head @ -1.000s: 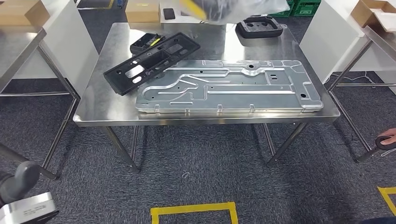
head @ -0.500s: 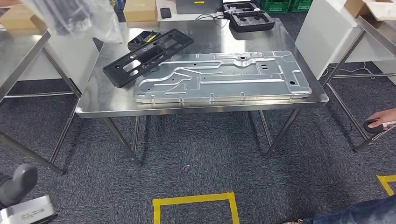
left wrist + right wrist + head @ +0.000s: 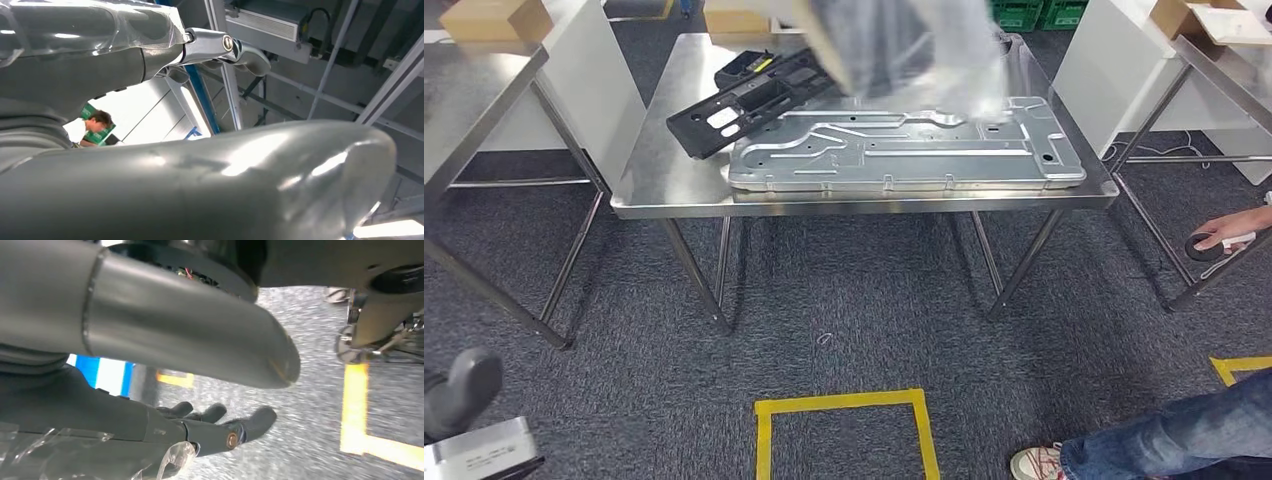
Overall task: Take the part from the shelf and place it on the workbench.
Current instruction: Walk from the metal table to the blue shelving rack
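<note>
Head view: a blurred, plastic-wrapped hand, the robot's own, is now hanging at 12 o'clock over the worktop (image 3: 674, 185), having swung in from 10 o'clock half a second ago; the whole scene is shifting too, so the camera is moving. Left hand (image 3: 150, 100) and right hand (image 3: 150, 425) are showing released fingers (image 3: 260, 420), grasping nothing. Placement is not under way, as neither hand is carrying the part.
</note>
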Controlling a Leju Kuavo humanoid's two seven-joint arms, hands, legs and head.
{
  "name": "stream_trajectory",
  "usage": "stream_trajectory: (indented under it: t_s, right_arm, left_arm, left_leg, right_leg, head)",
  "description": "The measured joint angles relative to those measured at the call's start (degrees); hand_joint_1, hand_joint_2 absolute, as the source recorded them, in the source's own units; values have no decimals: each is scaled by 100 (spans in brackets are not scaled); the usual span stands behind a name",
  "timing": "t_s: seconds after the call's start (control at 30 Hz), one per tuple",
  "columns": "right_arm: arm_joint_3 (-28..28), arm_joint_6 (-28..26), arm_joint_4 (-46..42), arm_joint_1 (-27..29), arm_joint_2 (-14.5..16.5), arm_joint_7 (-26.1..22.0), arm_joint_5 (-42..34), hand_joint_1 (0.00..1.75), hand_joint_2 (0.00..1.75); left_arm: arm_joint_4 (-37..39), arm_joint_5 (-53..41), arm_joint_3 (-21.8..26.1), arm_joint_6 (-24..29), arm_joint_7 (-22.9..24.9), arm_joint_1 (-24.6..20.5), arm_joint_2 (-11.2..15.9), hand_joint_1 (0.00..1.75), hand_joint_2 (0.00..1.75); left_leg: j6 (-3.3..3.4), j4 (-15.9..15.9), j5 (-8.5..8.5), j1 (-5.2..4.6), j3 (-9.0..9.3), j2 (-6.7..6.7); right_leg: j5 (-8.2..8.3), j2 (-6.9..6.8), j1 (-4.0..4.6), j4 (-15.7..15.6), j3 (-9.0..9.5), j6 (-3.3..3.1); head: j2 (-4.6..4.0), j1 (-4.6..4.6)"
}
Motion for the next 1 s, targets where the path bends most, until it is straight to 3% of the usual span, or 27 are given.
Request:
stream_trajectory:
  t_s: [0.03, 0.07, 0.1, 0.13, 0.2, 0.27, 0.33, 0.4, 0.43, 0.47, 0.53, 0.57, 0.6, 0.63, 0.7, 0.77, 0.8, 0.83, 0.9, 0.93, 1.0]
  right_arm:
    - [1, 1, 0, 2, 3, 2, -1, 0, 0]
    - [1, 1, 0, 4, 6, 3, -2, 0, 0]
    - [2, 1, 0, 4, 8, 5, -2, 0, 0]
    - [2, 1, 0, 3, 10, 7, -2, 0, 0]
    - [2, 1, 0, -3, 4, 9, -1, 0, 0]
    - [3, -1, -1, -11, -7, 13, -1, 0, 0]
    - [4, -1, -1, -20, -8, 10, -3, 0, 0]
    - [5, 1, -1, -25, 4, -10, -17, 0, 0]
    - [5, 1, -1, -22, 9, -20, -25, 0, 0]
    - [5, 1, -1, -20, 13, -22, -32, 0, 0]
    - [5, 1, 0, -15, 13, -17, -34, 0, 0]
    - [4, 1, 0, -13, 13, -15, -34, 0, 0]
    - [4, 4, 0, -10, 13, -15, -34, 0, 0]
    - [5, 8, 0, -8, 13, -15, -36, 0, 0]
    - [5, 16, -1, -9, 16, -15, -38, 0, 0]
    - [6, 19, -2, -11, 24, -15, -38, 0, 0]
    - [7, 20, -2, -14, 27, -15, -35, 0, 0]
    - [7, 26, -2, -13, 28, -15, -31, 0, 0]
    - [7, 36, -1, -9, 16, -16, -14, 0, 0]
    - [7, 40, 0, -5, 10, -16, -5, 0, 0]
    - [13, 48, 0, 3, 6, -17, 8, 0, 0]
  left_arm:
    - [0, 6, -8, 7, -4, 1, -3, 0, 0]
    - [0, 13, -19, 15, -6, 3, -5, 0, 0]
    - [0, 22, -30, 28, -7, 6, -9, 0, 0]
    - [0, 31, -41, 42, -8, 8, -13, 0, 0]
    - [0, 53, -55, 66, -9, 9, -18, 0, 0]
    - [0, 73, -63, 85, -10, 4, -20, 0, 0]
    - [0, 88, -70, 107, -11, 0, -23, 0, 0]
    - [0, 97, -76, 122, -13, 6, -25, 0, 0]
    - [0, 100, -77, 127, -13, 10, -25, 0, 0]
    - [0, 103, -78, 131, -14, 12, -25, 0, 0]
    - [0, 108, -85, 135, -14, 19, -26, 0, 0]
    - [0, 109, -89, 136, -14, 25, -26, 0, 0]
    - [0, 109, -93, 137, -14, 30, -27, 0, 0]
    - [0, 110, -96, 138, -14, 34, -27, 0, 0]
    - [0, 109, -96, 139, -14, 33, -27, 0, 0]
    - [0, 108, -90, 143, -14, 20, -27, 0, 0]
    - [0, 108, -86, 145, -13, 17, -28, 0, 0]
    - [0, 109, -84, 148, -13, 17, -28, 0, 0]
    - [0, 112, -86, 150, -13, 27, -31, 0, 0]
    - [0, 114, -89, 150, -14, 28, -33, 0, 0]
    - [0, 125, -93, 151, -14, 28, -36, 0, 0]
  left_leg:
    - [3, 3, 68, -2, -86, 0]
    - [0, 8, 137, -5, -170, 1]
    - [-6, 13, 208, -8, -253, 1]
    - [-15, 17, 275, -11, -329, 0]
    - [-42, 23, 397, -16, -456, -3]
    - [-96, 26, 497, -27, -530, 2]
    - [-170, 19, 606, -33, -574, 21]
    - [-236, 71, 582, -20, -638, 31]
    - [-264, 215, 408, -14, -698, 30]
    - [-288, 485, 128, -4, -789, 28]
    - [-329, 1278, -462, 6, -989, 26]
    - [-344, 1631, -597, 9, -1043, 26]
    - [-354, 1825, -587, 10, -1021, 25]
    - [-356, 1820, -470, 10, -907, 25]
    - [-337, 1247, -197, 9, -412, 25]
    - [-279, 385, -206, -15, 178, 20]
    - [-247, 102, -270, -30, 344, 16]
    - [-211, -51, -309, -44, 409, 11]
    - [-132, -79, -253, -25, 313, 10]
    - [-84, -81, -196, -12, 256, 13]
    - [-18, -84, -69, 2, 123, 18]
  right_leg:
    - [-249, 0, -5, 414, -91, 19]
    - [-345, 0, -9, 732, -122, 27]
    - [-295, 0, -9, 882, -68, 26]
    - [-136, 0, -9, 822, 85, 15]
    - [162, 2, -2, 141, 665, -40]
    - [123, 4, 29, -769, 1265, -111]
    - [17, 7, 61, -1182, 1456, -171]
    - [86, -4, 41, -1193, 1372, -239]
    - [147, -20, 28, -1195, 1320, -281]
    - [211, -38, 20, -1196, 1260, -314]
    - [335, -67, 32, -1187, 1112, -358]
    - [399, -74, 39, -1179, 1026, -363]
    - [459, -77, 43, -1165, 934, -364]
    - [517, -78, 46, -1146, 841, -360]
    - [613, -72, 48, -1093, 672, -338]
    - [687, -61, 64, -1021, 554, -294]
    - [727, -59, 71, -994, 511, -266]
    - [770, -59, 78, -978, 471, -238]
    - [780, -50, 73, -936, 387, -174]
    - [642, -39, 65, -821, 325, -139]
    - [83, -19, 35, -251, 133, -67]
  head:
    - [0, 3]
    - [0, 6]
    - [0, 7]
    - [0, 7]
    - [0, 7]
    - [0, 6]
    - [0, 4]
    - [-1, 0]
    - [-1, -4]
    - [-1, -8]
    - [-1, -15]
    - [-1, -16]
    - [0, -16]
    - [0, -16]
    - [0, -18]
    - [0, -20]
    - [0, -20]
    - [0, -20]
    - [0, -19]
    - [0, -13]
    - [0, 2]
